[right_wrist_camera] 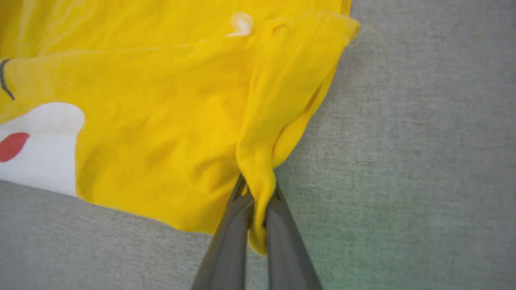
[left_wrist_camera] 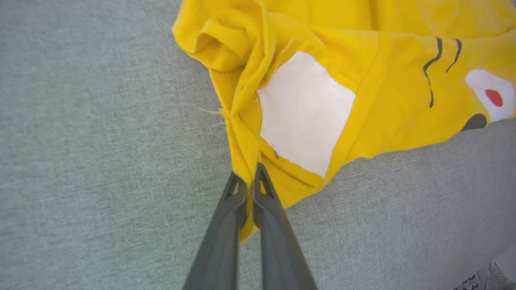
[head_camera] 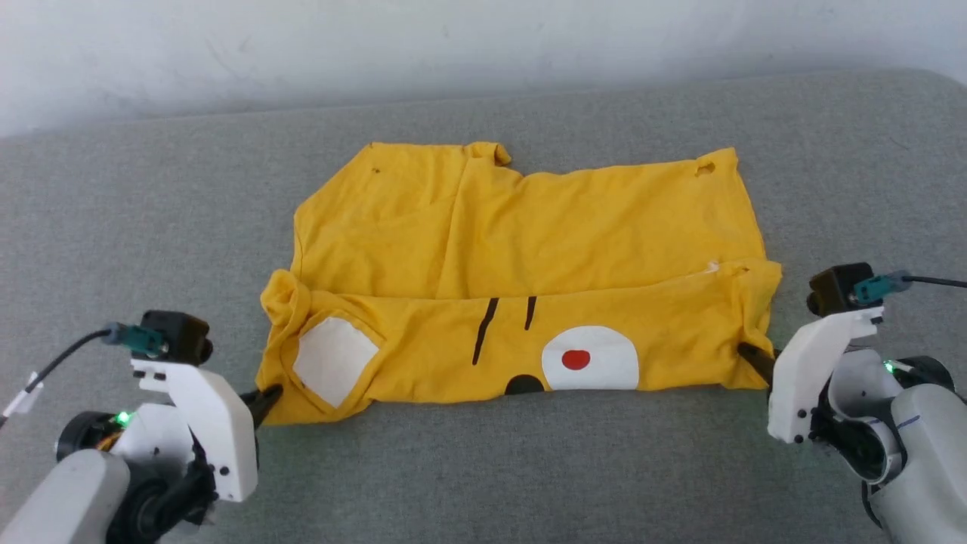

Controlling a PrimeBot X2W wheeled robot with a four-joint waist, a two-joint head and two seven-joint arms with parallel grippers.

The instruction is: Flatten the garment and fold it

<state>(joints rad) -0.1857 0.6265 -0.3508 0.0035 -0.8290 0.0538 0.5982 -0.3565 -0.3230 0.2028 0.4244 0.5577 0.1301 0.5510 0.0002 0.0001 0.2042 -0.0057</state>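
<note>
Garment (head_camera: pixel 521 249) lies on grey cloth surface (head_camera: pixel 151 227), with the near strip apparently folded over once. Left gripper (left_wrist_camera: pixel 246 181) and right gripper (right_wrist_camera: pixel 258 187): fingers clamped on its near corners. Left corner is bunched; further folds remain.

Your colours, operator: bright yellow cotton t-shirt (head_camera: pixel 529 227), print of white square patch (head_camera: pixel 332 359), white oval (head_camera: pixel 604 363) with red dot (head_camera: pixel 576 360), two thin black strokes (head_camera: pixel 483 332), black half-disc (head_camera: pixel 523 385); small dark speck (head_camera: pixel 375 171). You see mottled grey woven fabric surface (head_camera: pixel 151 227), pale white wall (head_camera: pixel 453 45). On left gripper (head_camera: pixel 268 397), right gripper (head_camera: pixel 748 353): dark grey fingers (left_wrist_camera: pixel 225 225), white shells (head_camera: pixel 219 423), teal plugs (head_camera: pixel 140 340), green lamps (head_camera: pixel 121 417).
</note>
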